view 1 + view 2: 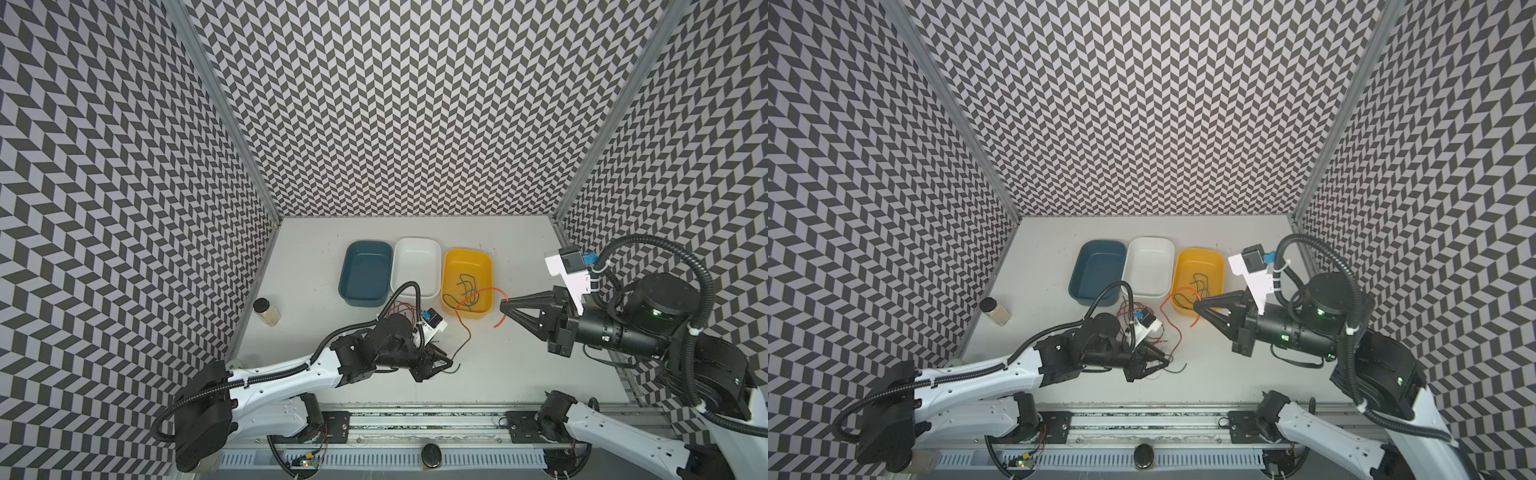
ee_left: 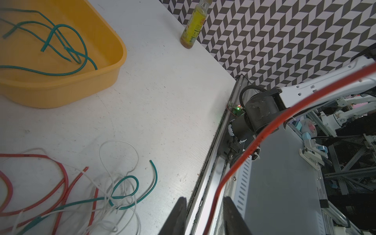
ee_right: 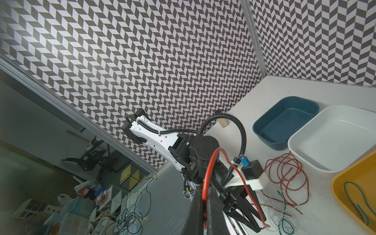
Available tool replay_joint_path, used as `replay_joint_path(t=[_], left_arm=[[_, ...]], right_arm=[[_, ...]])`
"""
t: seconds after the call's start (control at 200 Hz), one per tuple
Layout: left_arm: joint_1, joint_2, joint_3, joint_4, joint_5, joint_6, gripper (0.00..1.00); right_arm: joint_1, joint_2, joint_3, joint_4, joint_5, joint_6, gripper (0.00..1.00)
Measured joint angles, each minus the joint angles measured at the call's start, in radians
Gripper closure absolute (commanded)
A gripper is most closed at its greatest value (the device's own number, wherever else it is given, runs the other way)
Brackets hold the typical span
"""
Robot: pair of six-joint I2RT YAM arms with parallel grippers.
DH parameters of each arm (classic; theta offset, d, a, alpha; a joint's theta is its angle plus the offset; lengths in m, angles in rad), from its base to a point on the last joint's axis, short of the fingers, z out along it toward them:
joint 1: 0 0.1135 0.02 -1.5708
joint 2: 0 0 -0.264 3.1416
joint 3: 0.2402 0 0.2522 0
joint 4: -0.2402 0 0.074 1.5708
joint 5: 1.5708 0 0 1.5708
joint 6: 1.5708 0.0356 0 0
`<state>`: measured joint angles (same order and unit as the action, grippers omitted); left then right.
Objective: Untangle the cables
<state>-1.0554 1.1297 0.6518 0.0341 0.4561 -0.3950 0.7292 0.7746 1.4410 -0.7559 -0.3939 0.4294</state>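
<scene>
Both arms reach from the near edge over the counter [image 1: 519, 365]; the right fingers [image 1: 519, 308] are pinched shut on a red cable [image 3: 206, 177], held in the air just right of the yellow tub [image 1: 467, 250], while the left fingers [image 2: 177, 217] stand narrowly apart at near centre, that cable running between them unclamped. Blue tub [image 1: 368, 243], white tub [image 1: 417, 240] and yellow tub sit in a row at the far middle, a green cable [image 1: 467, 286] coiled in the yellow one. Other cables [image 2: 114, 193], red, white and green, lie tangled on the counter beside the left fingers, and a jar [image 1: 267, 311] stands by the left wall.
</scene>
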Motion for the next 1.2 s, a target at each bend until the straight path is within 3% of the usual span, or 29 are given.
replay_joint_path(t=[0.085, 0.21, 0.371, 0.771, 0.997, 1.197], left_arm=[[0.0, -0.008, 0.0, 0.0, -0.001, 0.002, 0.59], [0.0, 0.0, 0.0, 0.003, 0.002, 0.004, 0.4], [-0.008, 0.048, 0.006, 0.007, 0.018, -0.006, 0.38], [-0.02, 0.085, 0.027, 0.019, 0.028, -0.005, 0.65], [-0.02, 0.082, 0.03, 0.015, 0.019, 0.004, 1.0], [-0.02, 0.027, 0.036, -0.032, -0.006, 0.003, 1.0]], right_arm=[[0.0, -0.012, -0.007, -0.001, 0.012, 0.0, 1.0], [0.0, -0.012, -0.006, 0.0, 0.011, 0.002, 1.0], [0.0, -0.006, -0.006, 0.0, 0.005, 0.009, 1.0], [0.0, -0.005, -0.006, 0.044, -0.027, 0.028, 1.0], [0.0, -0.016, -0.017, 0.048, -0.023, 0.03, 1.0], [0.0, -0.098, -0.117, 0.05, 0.056, 0.036, 1.0]])
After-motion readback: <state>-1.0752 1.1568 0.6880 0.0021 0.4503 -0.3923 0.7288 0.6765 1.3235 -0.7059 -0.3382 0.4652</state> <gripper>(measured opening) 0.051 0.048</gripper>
